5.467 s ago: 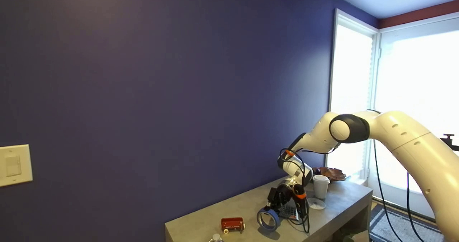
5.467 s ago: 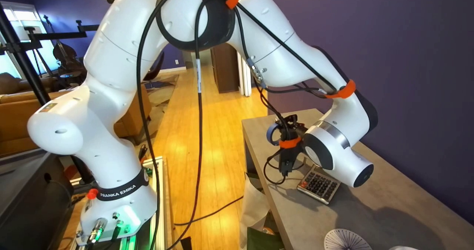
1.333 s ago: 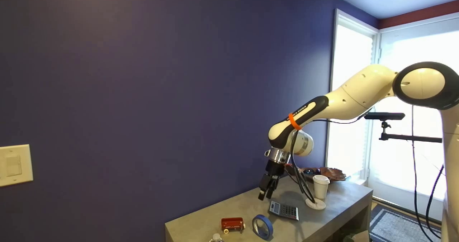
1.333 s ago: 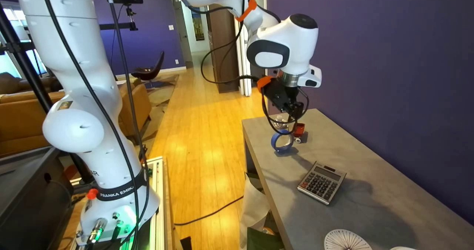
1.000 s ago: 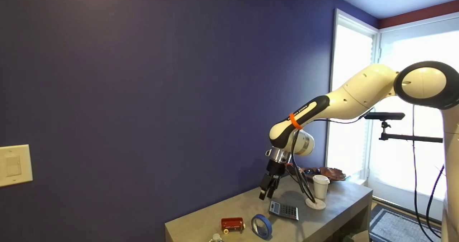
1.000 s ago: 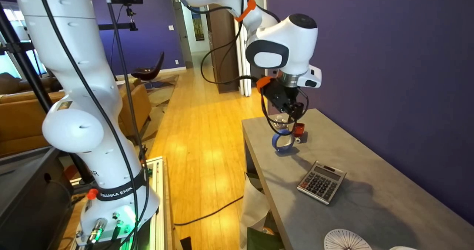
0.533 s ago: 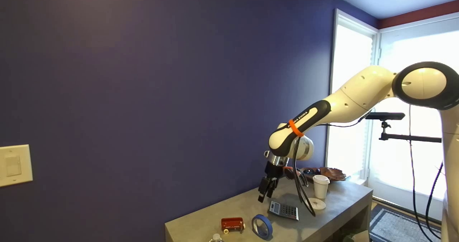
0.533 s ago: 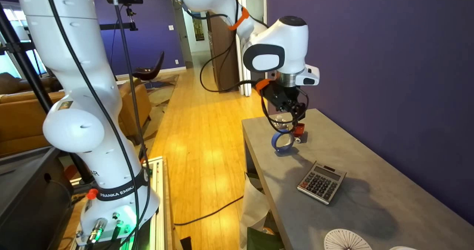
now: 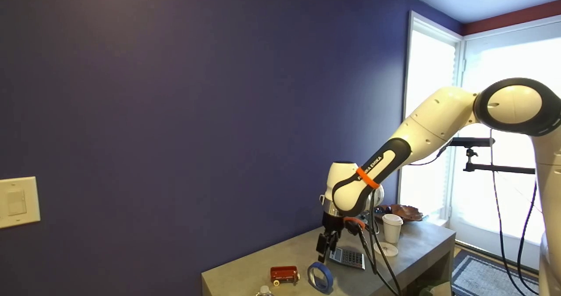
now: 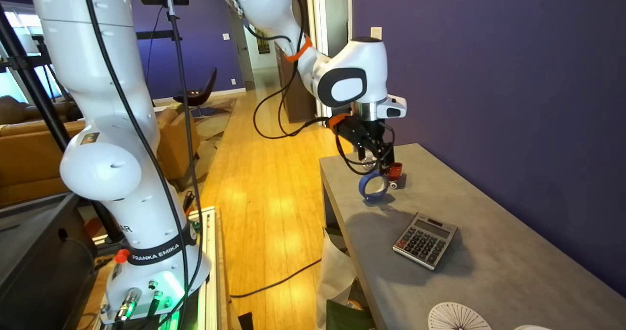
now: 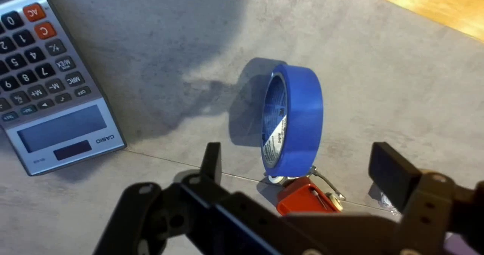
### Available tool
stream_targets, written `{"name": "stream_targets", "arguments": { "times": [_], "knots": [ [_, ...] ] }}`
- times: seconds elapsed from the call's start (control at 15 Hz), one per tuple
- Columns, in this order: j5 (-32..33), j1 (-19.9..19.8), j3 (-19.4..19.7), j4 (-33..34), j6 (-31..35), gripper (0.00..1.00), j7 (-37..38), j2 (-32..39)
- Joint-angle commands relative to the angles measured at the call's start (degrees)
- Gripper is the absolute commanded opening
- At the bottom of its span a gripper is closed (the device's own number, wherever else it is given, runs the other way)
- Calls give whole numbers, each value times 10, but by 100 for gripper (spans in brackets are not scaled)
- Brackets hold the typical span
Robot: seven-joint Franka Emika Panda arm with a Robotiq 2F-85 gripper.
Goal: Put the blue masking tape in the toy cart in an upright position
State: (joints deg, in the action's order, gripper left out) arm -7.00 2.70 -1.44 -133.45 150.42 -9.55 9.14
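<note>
The blue masking tape [image 9: 328,279] stands on its rim on the grey table in both exterior views, with the toy cart [image 9: 284,272] a short way off. In the wrist view the tape [image 11: 304,119] shows its outer band and part of its labelled core. The red toy cart [image 11: 308,200] lies beyond it there, partly covered by the tape and by the gripper body. My gripper [image 11: 297,162] is above the table with its fingers wide apart, holding nothing. In that view the tape appears between and ahead of the fingertips, touching neither. An exterior view shows the gripper [image 9: 323,257] just above the tape.
A calculator [image 10: 424,240] lies on the table near the tape. Farther along are a white cup [image 9: 392,229], a flat white disc [image 9: 386,249] and a brown bowl [image 9: 407,212]. A clear bottle [image 9: 264,291] stands near the cart. A purple wall [image 10: 489,85] borders the table.
Several seconds ago the gripper was holding the tape; now the tape stands released on the table. Over the last second the open gripper has come down toward it, and the tape has stayed put.
</note>
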Motion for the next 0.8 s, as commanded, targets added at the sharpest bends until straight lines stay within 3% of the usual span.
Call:
{"name": "stream_targets", "arguments": {
  "times": [0.0, 0.53, 0.73],
  "knots": [
    [44, 6, -2, 0, 7, 100, 54, 11],
    [83, 23, 4, 16, 45, 100, 137, 52],
    [109, 32, 12, 20, 72, 90, 167, 68]
  ]
}}
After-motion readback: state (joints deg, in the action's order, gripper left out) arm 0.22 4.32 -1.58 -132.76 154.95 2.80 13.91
